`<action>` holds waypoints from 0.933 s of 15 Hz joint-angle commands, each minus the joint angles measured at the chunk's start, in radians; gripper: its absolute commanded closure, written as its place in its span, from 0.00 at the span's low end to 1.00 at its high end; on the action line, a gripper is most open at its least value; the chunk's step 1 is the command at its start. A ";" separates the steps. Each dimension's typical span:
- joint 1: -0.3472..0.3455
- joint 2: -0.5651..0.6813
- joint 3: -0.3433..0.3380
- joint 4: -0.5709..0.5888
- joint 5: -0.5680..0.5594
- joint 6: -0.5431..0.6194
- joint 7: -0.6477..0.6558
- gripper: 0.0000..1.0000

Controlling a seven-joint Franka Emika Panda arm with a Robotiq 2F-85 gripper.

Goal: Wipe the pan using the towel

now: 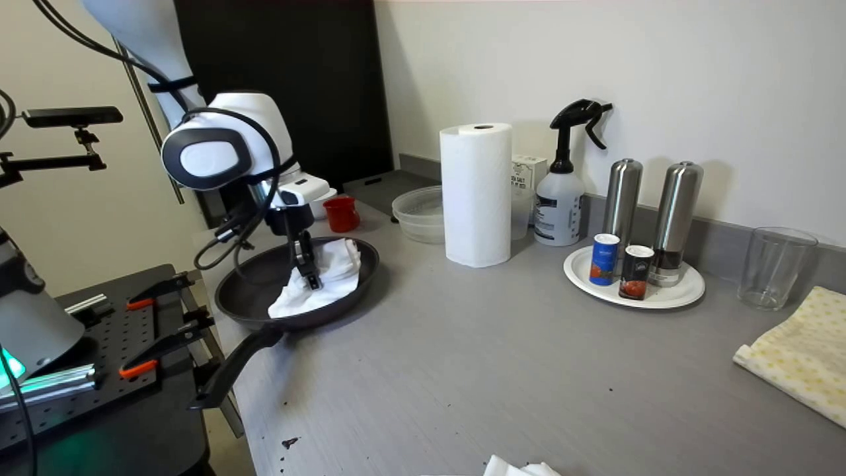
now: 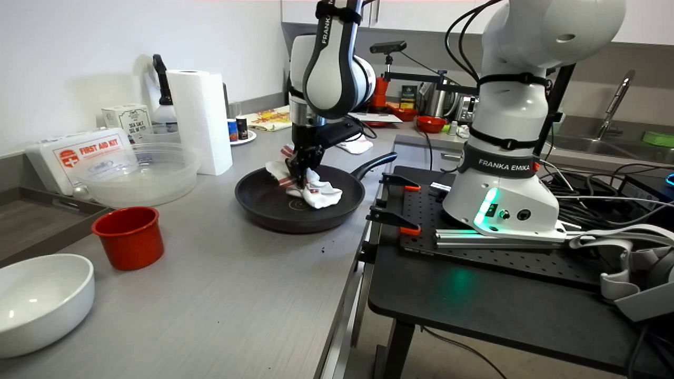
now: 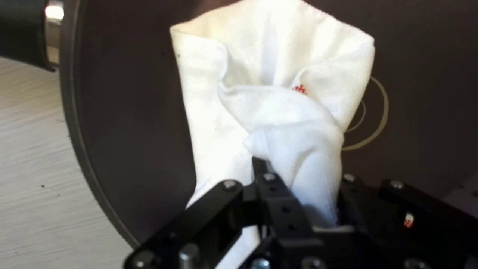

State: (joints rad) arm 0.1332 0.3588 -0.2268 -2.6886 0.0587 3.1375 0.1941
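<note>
Gripper (image 2: pixel 301 179) is clamped on the bunched towel (image 3: pixel 276 108) in the pan (image 3: pixel 138 130); wrist view catches only the root of the handle (image 3: pixel 22 33), which both exterior views show full length.

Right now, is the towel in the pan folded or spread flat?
Loosely folded: in the wrist view, the towel overlaps itself in creased layers.
</note>
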 commanded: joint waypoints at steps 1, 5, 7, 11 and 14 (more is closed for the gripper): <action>0.071 -0.001 -0.059 0.000 0.036 -0.004 0.062 0.94; 0.133 -0.003 -0.070 -0.020 0.024 0.005 0.074 0.94; 0.166 -0.010 -0.066 -0.031 0.015 0.005 0.066 0.94; 0.252 -0.027 -0.075 -0.061 0.003 0.019 0.057 0.94; 0.314 -0.047 -0.077 -0.087 -0.011 0.029 0.040 0.94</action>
State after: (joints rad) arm 0.3834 0.3574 -0.2844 -2.7302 0.0637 3.1477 0.2520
